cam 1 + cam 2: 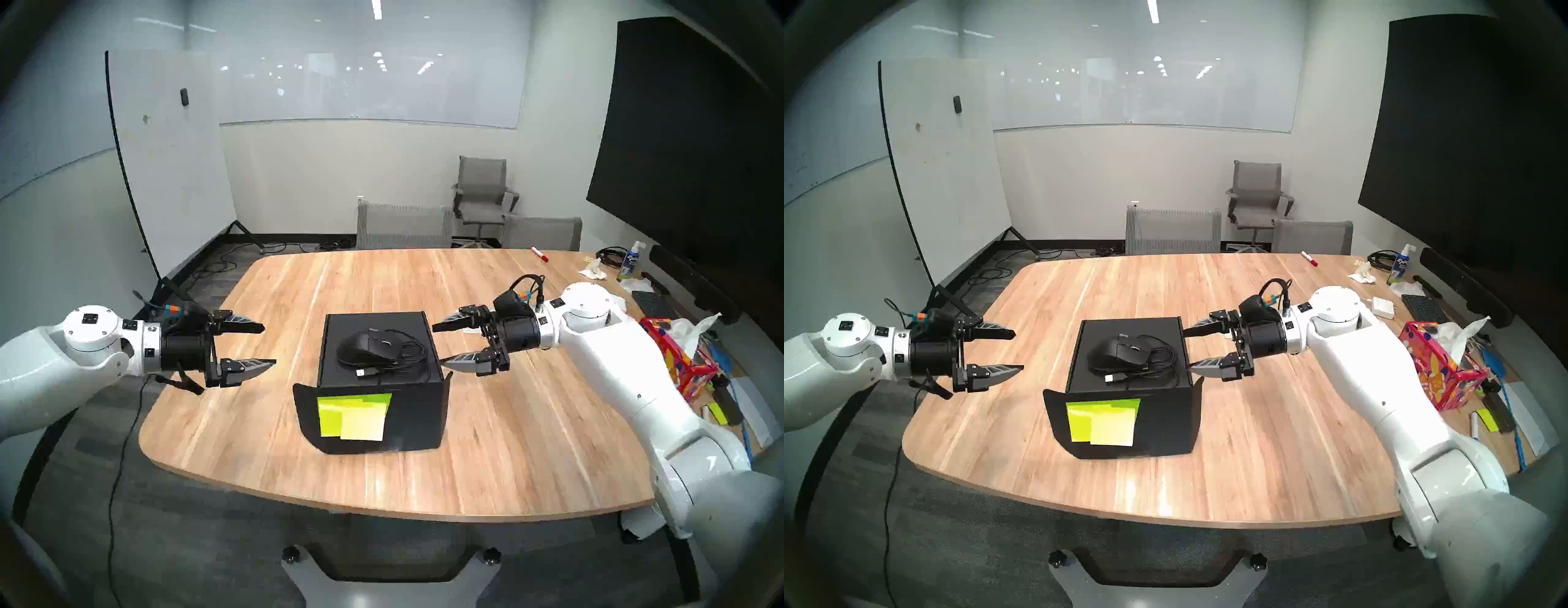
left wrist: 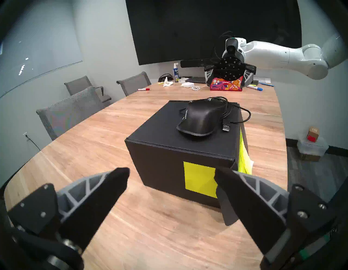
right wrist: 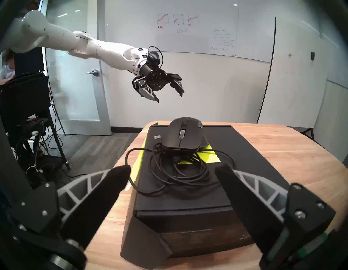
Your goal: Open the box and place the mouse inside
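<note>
Trouble could start at the box, where the mouse and its cable lie loose on the shut lid between two spread, empty grippers: lifting the flap would tip them off.

mouse and cable cover box lid, sides free

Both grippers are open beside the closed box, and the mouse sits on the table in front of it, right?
Not quite. The mouse lies on top of the closed box, cable coiled beside it; the head view shows this. Left gripper and right gripper are open.
</note>
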`<move>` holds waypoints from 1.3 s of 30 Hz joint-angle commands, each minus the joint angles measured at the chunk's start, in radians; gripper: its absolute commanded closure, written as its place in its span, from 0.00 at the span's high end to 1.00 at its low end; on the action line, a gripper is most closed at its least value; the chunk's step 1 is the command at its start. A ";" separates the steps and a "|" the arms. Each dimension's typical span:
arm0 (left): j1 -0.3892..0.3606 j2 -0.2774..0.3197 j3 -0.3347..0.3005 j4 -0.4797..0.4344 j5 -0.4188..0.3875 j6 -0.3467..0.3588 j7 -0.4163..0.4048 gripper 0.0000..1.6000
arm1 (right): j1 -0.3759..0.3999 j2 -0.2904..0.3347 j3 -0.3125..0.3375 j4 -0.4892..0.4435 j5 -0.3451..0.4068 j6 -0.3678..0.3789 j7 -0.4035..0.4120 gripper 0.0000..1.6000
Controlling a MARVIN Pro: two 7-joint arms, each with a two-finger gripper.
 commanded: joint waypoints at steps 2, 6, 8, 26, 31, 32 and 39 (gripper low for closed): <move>-0.012 0.002 -0.012 0.000 -0.006 -0.007 -0.002 1.00 | 0.047 0.005 -0.010 -0.004 0.045 -0.015 -0.001 1.00; -0.013 0.002 -0.012 0.000 -0.006 -0.007 -0.002 1.00 | 0.052 0.009 -0.020 -0.001 0.054 -0.019 -0.001 1.00; -0.013 0.002 -0.011 0.000 -0.006 -0.007 -0.002 1.00 | 0.054 0.012 -0.026 0.001 0.060 -0.021 -0.001 1.00; -0.015 0.003 -0.009 0.000 -0.007 -0.008 -0.002 1.00 | 0.068 0.023 -0.055 0.010 0.085 -0.032 -0.001 1.00; -0.015 0.003 -0.009 0.000 -0.007 -0.008 -0.002 1.00 | 0.070 0.024 -0.059 0.012 0.089 -0.033 -0.001 1.00; -0.015 0.003 -0.009 0.000 -0.007 -0.008 -0.002 1.00 | 0.070 0.024 -0.060 0.012 0.089 -0.034 -0.001 1.00; -0.016 0.003 -0.008 0.000 -0.007 -0.008 -0.002 1.00 | 0.081 0.023 -0.071 0.039 0.100 -0.039 -0.001 1.00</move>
